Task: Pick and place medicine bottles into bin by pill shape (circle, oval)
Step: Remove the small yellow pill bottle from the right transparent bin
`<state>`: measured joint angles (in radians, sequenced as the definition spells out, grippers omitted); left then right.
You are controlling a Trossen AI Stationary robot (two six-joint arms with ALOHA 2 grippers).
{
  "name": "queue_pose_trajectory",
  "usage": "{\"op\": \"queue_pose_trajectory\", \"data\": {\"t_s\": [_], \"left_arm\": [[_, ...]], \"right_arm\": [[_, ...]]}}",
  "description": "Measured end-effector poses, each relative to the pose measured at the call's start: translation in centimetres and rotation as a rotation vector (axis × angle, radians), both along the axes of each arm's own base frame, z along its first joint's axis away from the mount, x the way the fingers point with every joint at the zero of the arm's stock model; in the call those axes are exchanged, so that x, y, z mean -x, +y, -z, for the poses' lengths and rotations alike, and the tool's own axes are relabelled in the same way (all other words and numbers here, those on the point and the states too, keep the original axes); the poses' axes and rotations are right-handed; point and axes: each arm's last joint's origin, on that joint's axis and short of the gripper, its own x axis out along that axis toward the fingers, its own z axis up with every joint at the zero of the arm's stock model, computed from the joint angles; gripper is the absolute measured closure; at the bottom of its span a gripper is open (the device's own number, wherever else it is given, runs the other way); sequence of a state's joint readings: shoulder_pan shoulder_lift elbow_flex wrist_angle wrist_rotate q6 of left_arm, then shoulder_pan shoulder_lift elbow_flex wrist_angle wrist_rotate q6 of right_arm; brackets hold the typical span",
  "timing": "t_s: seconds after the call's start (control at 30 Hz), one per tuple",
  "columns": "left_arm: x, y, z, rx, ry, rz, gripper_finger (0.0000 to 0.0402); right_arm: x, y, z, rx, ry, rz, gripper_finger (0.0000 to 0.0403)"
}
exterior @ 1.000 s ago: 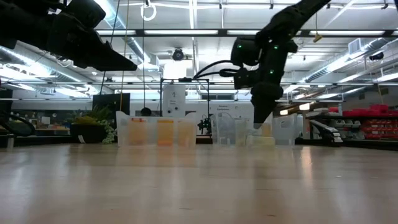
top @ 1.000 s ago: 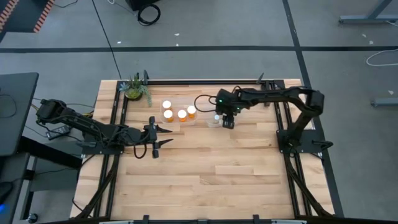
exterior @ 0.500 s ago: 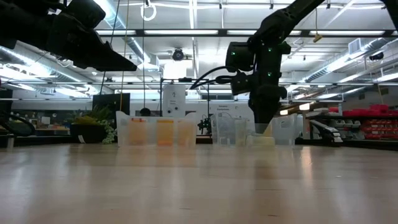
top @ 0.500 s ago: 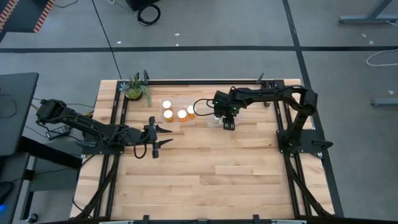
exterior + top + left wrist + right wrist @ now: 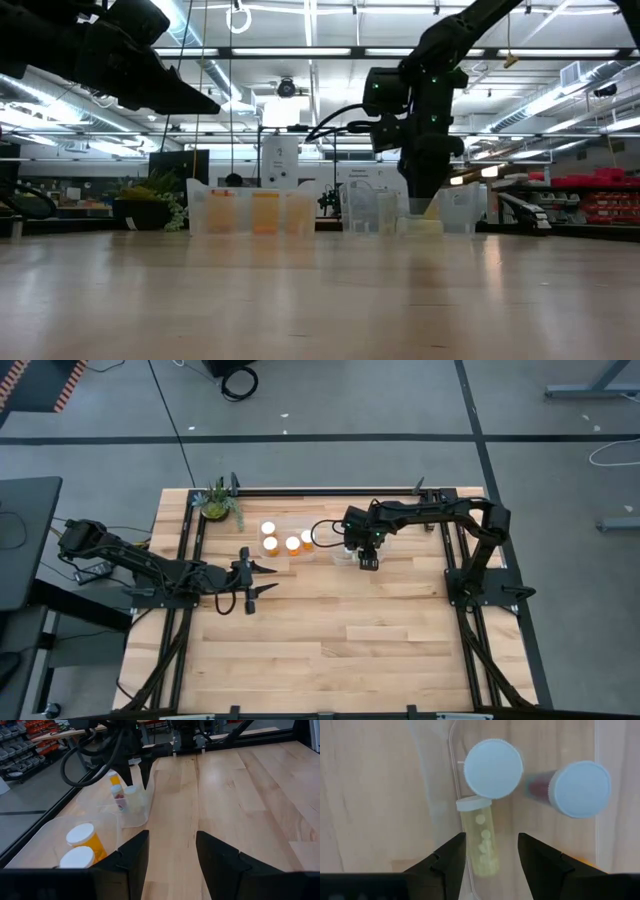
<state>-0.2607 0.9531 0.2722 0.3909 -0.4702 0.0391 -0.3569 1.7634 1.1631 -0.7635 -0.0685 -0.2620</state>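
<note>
Several amber bottles with white caps [image 5: 270, 544] stand in a clear bin [image 5: 285, 556] at the far middle of the table; they also show in the left wrist view [image 5: 82, 840]. My right gripper [image 5: 367, 563] is open, pointing down over a second clear bin [image 5: 455, 210]. Below it, a small bottle of pale pills [image 5: 480, 842] lies on its side, beside an upright capped bottle [image 5: 493, 768] and a tilted bottle with dark red contents [image 5: 580, 788]. My left gripper [image 5: 268, 578] is open and empty, above the table left of the bins.
A small potted plant [image 5: 216, 502] stands at the far left corner. Black rails [image 5: 330, 491] frame the table's far and side edges. Bare wood [image 5: 330, 640] stretches from the bins to the near edge.
My right gripper has moved a little toward the table's near edge over the second bin.
</note>
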Motion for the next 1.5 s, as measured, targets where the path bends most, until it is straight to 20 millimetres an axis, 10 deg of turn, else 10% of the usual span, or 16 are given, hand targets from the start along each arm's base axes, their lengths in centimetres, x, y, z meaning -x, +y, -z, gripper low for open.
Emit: {"op": "queue_pose_trajectory", "data": {"t_s": [1.5], "left_arm": [[0.0, 0.0, 0.0, 0.000, -0.001, 0.001, 0.0230]], "right_arm": [[0.6, -0.6, 1.7, 0.113, -0.002, -0.016, 0.0242]]}}
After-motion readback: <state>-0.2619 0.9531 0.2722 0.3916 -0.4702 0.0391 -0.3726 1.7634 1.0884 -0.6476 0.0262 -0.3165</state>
